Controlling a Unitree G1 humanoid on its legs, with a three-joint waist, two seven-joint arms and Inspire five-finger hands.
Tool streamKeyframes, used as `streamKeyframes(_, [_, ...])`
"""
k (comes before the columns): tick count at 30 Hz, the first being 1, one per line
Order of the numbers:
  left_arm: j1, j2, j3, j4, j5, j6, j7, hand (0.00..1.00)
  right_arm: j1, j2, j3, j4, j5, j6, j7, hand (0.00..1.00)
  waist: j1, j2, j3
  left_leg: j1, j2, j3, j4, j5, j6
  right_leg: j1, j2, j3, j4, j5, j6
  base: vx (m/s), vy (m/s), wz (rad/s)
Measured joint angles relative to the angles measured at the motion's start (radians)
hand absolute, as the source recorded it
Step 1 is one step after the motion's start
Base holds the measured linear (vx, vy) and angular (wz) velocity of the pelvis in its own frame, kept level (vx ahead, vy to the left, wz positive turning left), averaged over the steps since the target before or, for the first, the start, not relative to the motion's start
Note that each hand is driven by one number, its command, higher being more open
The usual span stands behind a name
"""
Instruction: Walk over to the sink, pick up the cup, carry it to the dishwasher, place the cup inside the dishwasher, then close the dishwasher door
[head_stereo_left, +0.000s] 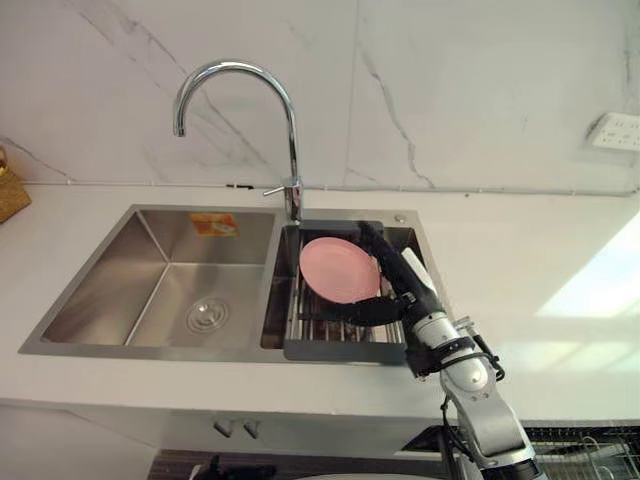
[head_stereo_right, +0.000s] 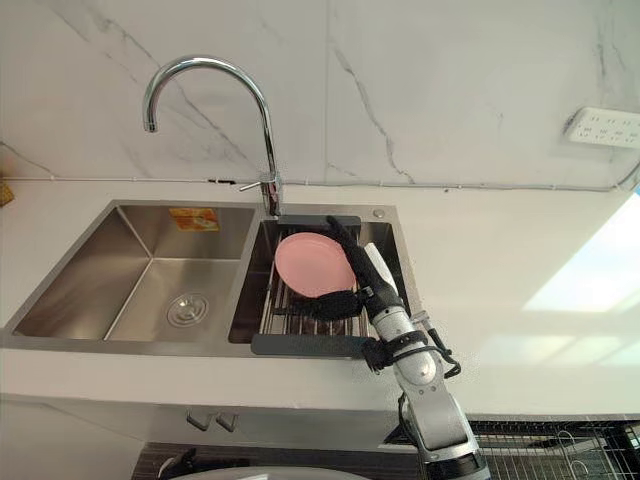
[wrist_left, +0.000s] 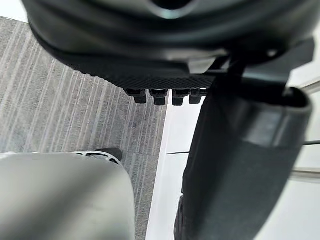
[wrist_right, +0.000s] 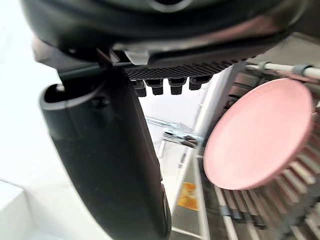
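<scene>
Left hand (wrist_left: 165, 75) hangs loose over the floor (wrist_left: 60, 100). Sink (head_stereo_left: 150, 290), faucet (head_stereo_left: 291, 140), then a pink plate (head_stereo_left: 338, 268) leaning on the rack (head_stereo_left: 330, 327) in the right basin. Right hand (head_stereo_left: 405, 292) is spread open against the plate's edge, not clamped.

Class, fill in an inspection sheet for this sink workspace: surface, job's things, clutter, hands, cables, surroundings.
Surface: white worktop holding a two-basin steel sink; tap behind the divider.
Job's things: a pink plate leans on the rack in the right basin.
Clutter: orange sticker on the left basin's back wall; golden-brown object at the worktop's left edge.
Hands: right hand open, reaching round the plate, contact unclear; left hand open, hanging over grey floor.
Cables: a thin white one along the wall just above the worktop.
Surroundings: marbled wall, socket strip, wire basket below the worktop.
</scene>
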Motion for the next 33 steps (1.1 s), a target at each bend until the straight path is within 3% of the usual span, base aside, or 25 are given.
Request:
streamKeyframes(10, [0.017, -0.003, 0.0, -0.019, 0.0, 0.008, 0.013, 1.0, -0.009, 0.012, 0.082, -0.025, -0.246, 0.001, -0.127, 1.0, 0.024, 0.002, 0.014, 0.0, -0.01, -0.014, -0.023, 0.012, 0.005, 0.0, -0.01, -0.023, 0.007, -0.008, 0.01, 0.0, 0.013, 0.07])
streamKeyframes(25, [0.001, 0.001, -0.022, -0.019, -0.001, 0.037, 0.047, 1.0, -0.089, 0.01, 0.272, 0.051, -0.566, 0.215, -0.129, 1.0, 0.028, -0.003, 0.011, 0.001, -0.02, -0.005, -0.036, 0.025, 0.011, 0.015, -0.026, -0.047, 0.01, -0.014, 0.019, 0.01, 0.009, 0.07])
streamKeyframes(33, [-0.008, 0.002, -0.028, -0.019, -0.001, 0.057, 0.067, 1.0, -0.101, 0.01, 0.285, 0.081, -0.608, 0.267, -0.13, 1.0, 0.028, -0.005, 0.008, 0.003, -0.02, -0.005, -0.045, 0.032, 0.013, 0.014, -0.025, -0.047, 0.01, -0.014, 0.019, 0.0, 0.0, 0.0])
